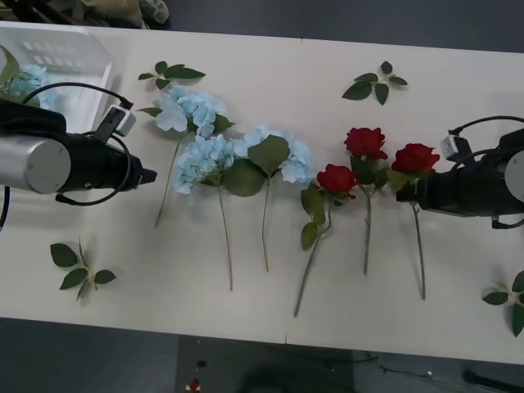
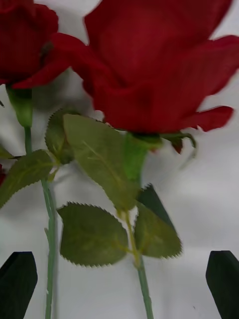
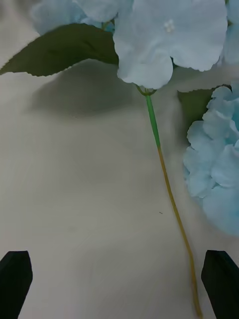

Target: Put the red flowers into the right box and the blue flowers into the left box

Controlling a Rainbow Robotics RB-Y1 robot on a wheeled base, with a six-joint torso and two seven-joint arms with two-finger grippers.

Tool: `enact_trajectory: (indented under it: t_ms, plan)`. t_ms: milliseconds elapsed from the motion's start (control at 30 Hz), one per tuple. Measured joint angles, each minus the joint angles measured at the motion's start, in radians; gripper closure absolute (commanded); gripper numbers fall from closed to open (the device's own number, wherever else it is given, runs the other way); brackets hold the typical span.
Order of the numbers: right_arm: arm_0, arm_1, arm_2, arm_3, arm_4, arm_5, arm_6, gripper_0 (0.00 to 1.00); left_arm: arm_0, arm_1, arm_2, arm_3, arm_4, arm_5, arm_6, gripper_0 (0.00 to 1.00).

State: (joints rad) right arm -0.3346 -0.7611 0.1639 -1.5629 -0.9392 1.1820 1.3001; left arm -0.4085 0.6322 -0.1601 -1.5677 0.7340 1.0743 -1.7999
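Little of the task looks done. A blue bloom (image 1: 29, 80) is seen at the upper left of the front view inside the white left box (image 1: 72, 51), perhaps already placed. Three blue flowers (image 1: 214, 152) lie mid-frame and three roses (image 1: 366, 144) to the right of centre; all are laid with heads toward the top and stems running down-frame, long axes near vertical.

The left gripper (image 1: 150, 174) is poised at mid-left, jaws spread and empty, beside the leftmost hydrangea stem (image 3: 169, 194). The right gripper (image 1: 403, 191) is set at the rightmost rose (image 2: 159, 60), jaws parted astride its stem (image 2: 142, 279), nothing yet gripped.
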Motion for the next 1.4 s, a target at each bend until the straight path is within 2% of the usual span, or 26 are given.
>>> enact_trajectory:
  t_ms: [200, 533, 633, 667, 733, 767, 933, 967, 1000, 1067, 1133, 1400]
  plan:
    - [-0.079, 0.000, 0.136, 0.082, 0.013, -0.060, 0.000, 0.00, -0.081, 0.003, -0.145, 0.126, 0.000, -0.031, 0.000, 0.00]
    - [-0.154, 0.000, 0.247, 0.217, 0.038, -0.139, 0.000, 0.00, -0.202, 0.003, -0.318, 0.261, 0.000, -0.050, 0.000, 0.00]
    - [-0.166, 0.000, 0.262, 0.232, 0.041, -0.145, 0.000, 0.27, -0.213, 0.003, -0.344, 0.269, 0.000, -0.051, 0.000, 0.00]
    - [-0.168, 0.000, 0.262, 0.237, 0.045, -0.145, 0.000, 0.40, -0.214, 0.003, -0.349, 0.269, 0.000, -0.052, 0.000, 0.01]
    - [-0.168, 0.000, 0.262, 0.244, 0.048, -0.145, 0.000, 0.50, -0.213, 0.003, -0.356, 0.271, 0.000, -0.052, 0.000, 0.04]
    - [-0.168, 0.000, 0.262, 0.246, 0.048, -0.145, 0.000, 0.60, -0.213, 0.003, -0.360, 0.272, 0.000, -0.052, 0.000, 0.09]
    - [-0.168, 0.000, 0.262, 0.249, 0.052, -0.146, 0.000, 0.99, -0.213, 0.003, -0.386, 0.273, 0.000, -0.052, 0.000, 0.69]
    - [-0.168, 0.000, 0.262, 0.249, 0.052, -0.146, 0.000, 1.00, -0.213, 0.003, -0.390, 0.273, 0.001, -0.052, 0.000, 0.78]
    - [-0.168, 0.000, 0.262, 0.249, 0.056, -0.146, 0.000, 1.00, -0.213, 0.003, -0.391, 0.273, 0.002, -0.053, 0.000, 0.81]
    - [-0.168, 0.000, 0.262, 0.249, 0.068, -0.147, 0.000, 1.00, -0.213, 0.003, -0.391, 0.273, 0.003, -0.053, 0.000, 0.95]
    - [-0.168, 0.000, 0.262, 0.251, 0.073, -0.153, 0.000, 1.00, -0.213, 0.003, -0.391, 0.273, 0.003, -0.053, 0.000, 1.00]
    - [-0.168, 0.000, 0.248, 0.266, 0.073, -0.138, 0.000, 1.00, -0.214, 0.004, -0.391, 0.276, 0.001, -0.079, 0.000, 1.00]
